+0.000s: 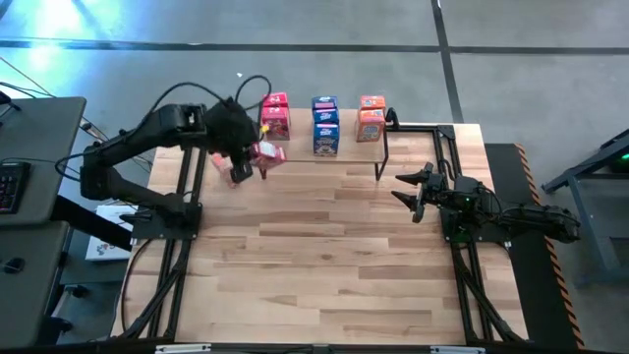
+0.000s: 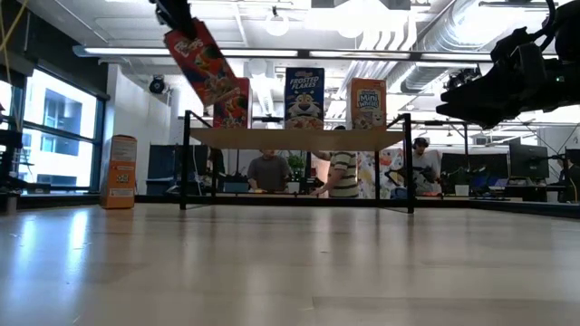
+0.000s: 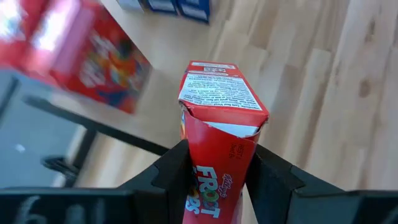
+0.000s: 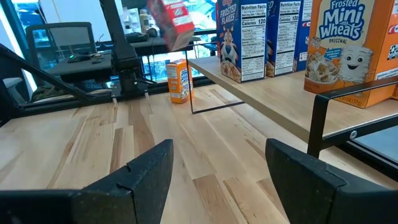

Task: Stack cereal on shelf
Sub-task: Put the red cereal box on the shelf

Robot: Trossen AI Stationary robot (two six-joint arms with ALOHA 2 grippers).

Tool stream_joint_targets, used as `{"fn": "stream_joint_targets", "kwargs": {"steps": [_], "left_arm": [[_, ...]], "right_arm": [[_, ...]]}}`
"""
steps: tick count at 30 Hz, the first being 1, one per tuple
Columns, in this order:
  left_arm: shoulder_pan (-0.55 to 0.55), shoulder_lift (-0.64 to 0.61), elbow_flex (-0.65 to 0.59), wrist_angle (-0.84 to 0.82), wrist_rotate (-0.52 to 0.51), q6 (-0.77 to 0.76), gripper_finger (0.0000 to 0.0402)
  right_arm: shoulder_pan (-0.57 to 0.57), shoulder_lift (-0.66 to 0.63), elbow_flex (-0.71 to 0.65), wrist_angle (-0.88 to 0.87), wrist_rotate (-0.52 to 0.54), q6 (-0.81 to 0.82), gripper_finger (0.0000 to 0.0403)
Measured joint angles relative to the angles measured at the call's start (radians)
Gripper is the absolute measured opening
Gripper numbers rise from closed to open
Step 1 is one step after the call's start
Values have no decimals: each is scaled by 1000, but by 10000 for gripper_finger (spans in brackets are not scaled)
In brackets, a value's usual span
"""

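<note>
My left gripper (image 1: pixel 253 149) is shut on a pink-red cereal box (image 3: pixel 221 106), held in the air just left of and in front of the shelf (image 2: pixel 299 138). In the low view the box (image 2: pixel 205 63) is tilted and higher than the shelf top. On the plank stand pink-red boxes (image 1: pixel 275 116), blue boxes (image 1: pixel 325 123) and orange boxes (image 1: pixel 371 118). One orange box (image 2: pixel 120 172) stands upright on the table left of the shelf. My right gripper (image 1: pixel 408 192) is open and empty by the shelf's right end. My left gripper pinches the pink-red box between its two fingers (image 3: pixel 171 171), on two opposite sides near the end closest to the wrist (image 3: pixel 214 180). The fingers come from above, slanting. The box is lifted clear and hangs tilted below them, its free end (image 2: pixel 227 95) toward the shelf.
The shelf's black legs (image 1: pixel 383 157) stand at the table's far side. The wide wooden tabletop (image 1: pixel 324 256) lies in front of it. Black frame rails (image 1: pixel 167 265) run along both table sides. People sit in the room behind the table (image 2: pixel 343 172).
</note>
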Motion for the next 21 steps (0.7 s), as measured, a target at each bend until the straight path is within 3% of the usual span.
{"fn": "stream_joint_targets", "kwargs": {"steps": [12,21], "left_arm": [[83,106,180,-11,0,268,129],[108,238,296,-143,-1,276,129]], "right_arm": [[0,0,0,0,0,0,248],[0,0,0,0,0,0,248]]}}
